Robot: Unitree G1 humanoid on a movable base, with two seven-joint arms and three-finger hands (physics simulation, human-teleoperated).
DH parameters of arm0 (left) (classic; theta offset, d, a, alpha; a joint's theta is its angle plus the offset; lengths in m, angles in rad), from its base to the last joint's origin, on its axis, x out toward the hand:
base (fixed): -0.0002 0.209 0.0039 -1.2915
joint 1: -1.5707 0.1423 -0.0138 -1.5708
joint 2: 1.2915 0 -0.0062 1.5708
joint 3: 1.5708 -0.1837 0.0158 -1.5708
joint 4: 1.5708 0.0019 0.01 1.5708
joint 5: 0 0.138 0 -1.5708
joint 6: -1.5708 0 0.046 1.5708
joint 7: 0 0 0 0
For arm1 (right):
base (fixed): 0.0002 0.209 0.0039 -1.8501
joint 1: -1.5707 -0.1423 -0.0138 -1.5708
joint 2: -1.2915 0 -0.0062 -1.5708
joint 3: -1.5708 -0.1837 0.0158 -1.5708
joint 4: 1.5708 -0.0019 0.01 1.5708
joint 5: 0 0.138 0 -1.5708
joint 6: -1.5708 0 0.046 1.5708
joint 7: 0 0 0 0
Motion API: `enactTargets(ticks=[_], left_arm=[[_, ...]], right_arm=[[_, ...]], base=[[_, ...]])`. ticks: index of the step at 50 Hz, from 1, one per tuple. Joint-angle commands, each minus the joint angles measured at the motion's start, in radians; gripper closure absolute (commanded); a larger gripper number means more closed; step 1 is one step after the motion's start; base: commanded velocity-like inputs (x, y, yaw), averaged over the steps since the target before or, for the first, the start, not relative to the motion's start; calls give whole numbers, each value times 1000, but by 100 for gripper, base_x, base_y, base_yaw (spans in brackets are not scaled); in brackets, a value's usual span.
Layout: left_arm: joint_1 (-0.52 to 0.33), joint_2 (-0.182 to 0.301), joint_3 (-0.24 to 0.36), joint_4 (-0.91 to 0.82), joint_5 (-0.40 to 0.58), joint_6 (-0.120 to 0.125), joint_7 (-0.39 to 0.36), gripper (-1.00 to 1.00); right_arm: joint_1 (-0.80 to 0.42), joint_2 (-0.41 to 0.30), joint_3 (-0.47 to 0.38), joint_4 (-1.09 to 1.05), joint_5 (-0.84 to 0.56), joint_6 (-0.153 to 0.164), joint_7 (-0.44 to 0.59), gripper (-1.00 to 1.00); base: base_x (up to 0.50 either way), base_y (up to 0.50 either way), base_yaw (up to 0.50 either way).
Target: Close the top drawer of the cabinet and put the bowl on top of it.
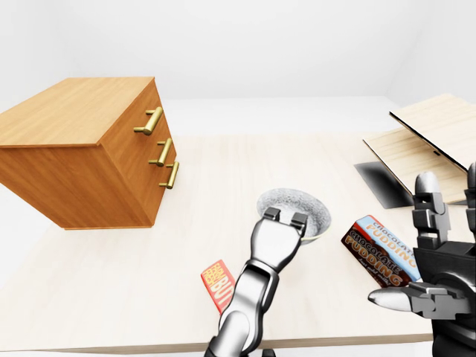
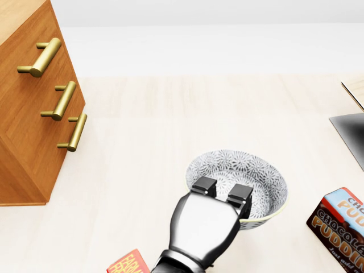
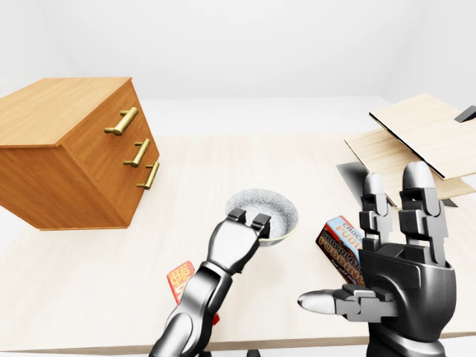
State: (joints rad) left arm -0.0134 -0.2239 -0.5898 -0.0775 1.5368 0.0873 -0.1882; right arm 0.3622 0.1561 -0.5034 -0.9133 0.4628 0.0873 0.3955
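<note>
Two fingers [image 2: 203, 186] of the left hand [image 2: 206, 223] hook over the nearest edge of the bowl [image 2: 244, 165] and dip inside it, curled tight. The thumb is hidden under the rim, so the pinch is a judgement, but the hand looks closed on the bowl and on nothing else. Gripping the rim rather than cupping the body suits a wide, shallow dish, though it leaves the weight hanging beyond the fingers. The bowl looks a little tipped, and I cannot tell whether it is clear of the worktop [image 2: 170, 114].

Just left of the wrist, below the hand in the head view, lies a small red packet [image 1: 217, 279]. A chocolate pudding box [image 1: 379, 249] lies to the right of the hand, near the bowl but apart from it. Beyond that box the right hand [image 3: 401, 279] is raised with fingers spread wide and nothing in them, probably kept clear of the lift.

Up and to the left of the left hand, well apart, stands the cabinet [image 1: 82, 163]. Its top drawer [image 1: 146, 111] seems flush with the two below, so closing appears done. The flat cabinet top is where the bowl belongs, and that calls for a carry up and leftward, kept level so the rim grip does not slip
</note>
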Motion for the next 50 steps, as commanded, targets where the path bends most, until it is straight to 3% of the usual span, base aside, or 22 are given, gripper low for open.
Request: enactTargets(ticks=[1,8,15,16,26,33,41,43,50], left_arm=[[-35,-14,36,-204,11,0,-67,100],[-62,-27,58,-281,38,0,-146,100],[-77,-45,67,-361,21,0,-178,100],[-102,-54,78,-390,35,0,-216,100],[-169,-81,146,-442,70,0,-294,100],[-269,-110,222,-493,121,0,-379,100],[-386,-88,326,-496,155,0,-462,100],[-387,-86,326,-496,154,0,-462,100],[-490,-37,410,-478,129,0,-505,100]], right_arm=[[3,3,6,2,-4,0,4,-100],[6,4,12,7,-10,0,10,-100],[7,3,23,11,-19,0,7,-100],[10,5,23,13,-19,0,11,-100],[16,6,15,-1,-7,0,13,-100],[9,6,19,-1,-14,0,9,-100],[13,8,35,3,-28,0,10,-100],[13,8,35,3,-27,0,9,-100],[23,14,44,-2,-35,0,15,-100]], base=[[0,0,0],[0,0,0],[0,0,0],[0,0,0],[0,0,0],[0,0,0],[0,0,0],[0,0,0],[0,0,0]])
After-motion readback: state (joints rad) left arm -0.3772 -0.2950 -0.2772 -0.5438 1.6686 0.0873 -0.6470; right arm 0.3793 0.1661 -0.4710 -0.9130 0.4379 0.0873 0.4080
